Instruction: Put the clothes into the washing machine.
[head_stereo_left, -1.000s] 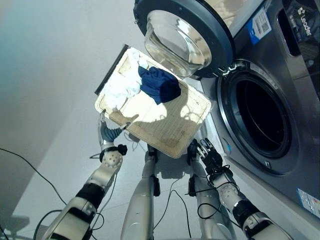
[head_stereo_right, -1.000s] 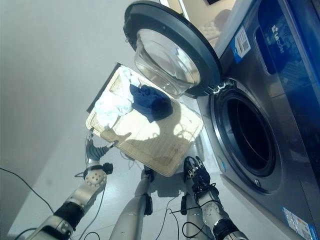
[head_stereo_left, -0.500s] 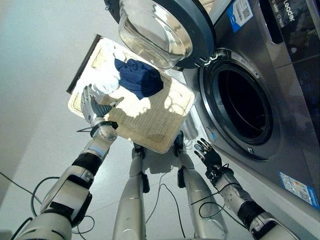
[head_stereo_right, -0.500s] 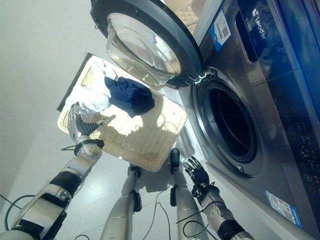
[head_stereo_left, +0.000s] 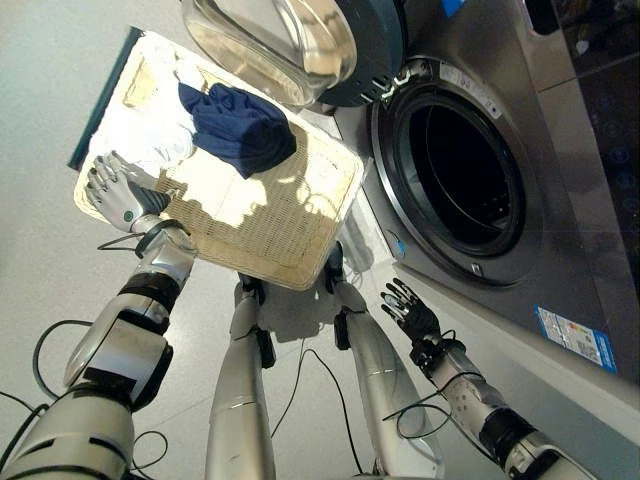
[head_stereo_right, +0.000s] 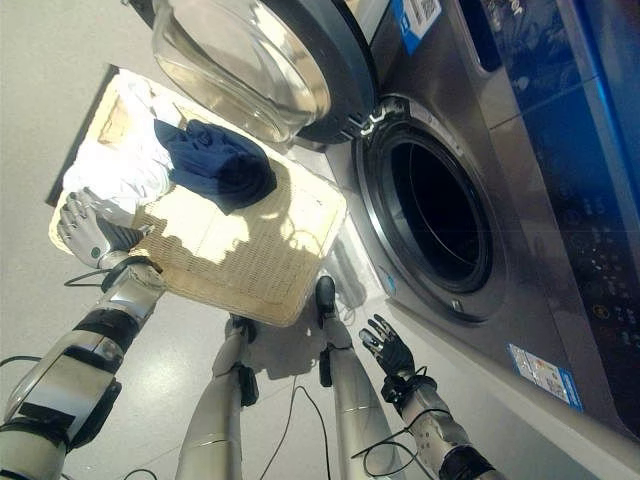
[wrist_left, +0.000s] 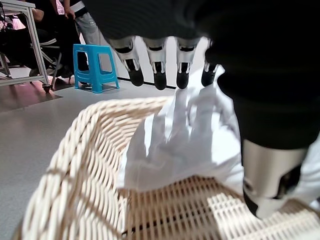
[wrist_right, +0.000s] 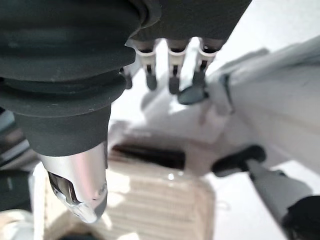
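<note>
A wicker basket (head_stereo_left: 272, 232) stands on the floor in front of the washing machine. A white cloth (head_stereo_left: 150, 135) is bunched at its far left end, and a dark blue cloth (head_stereo_left: 240, 125) lies beside it. My left hand (head_stereo_left: 113, 195) is open, reaching over the basket's left rim (wrist_left: 70, 160) with its fingers (wrist_left: 156, 67) stretched just above the white cloth (wrist_left: 190, 130). My right hand (head_stereo_left: 405, 310) hangs open low by the machine's front, apart from the basket. The drum opening (head_stereo_left: 455, 175) is dark and unobstructed.
The machine's round door (head_stereo_left: 290, 40) is swung open and hangs over the basket's far end. In the left wrist view a blue stool (wrist_left: 97, 67), a table leg and a seated person's legs (wrist_left: 87, 25) stand beyond the basket.
The camera has swung, shifting the whole picture. My left hand has moved lower at the basket's rim, close to the white cloth. The right hand stays open and low.
</note>
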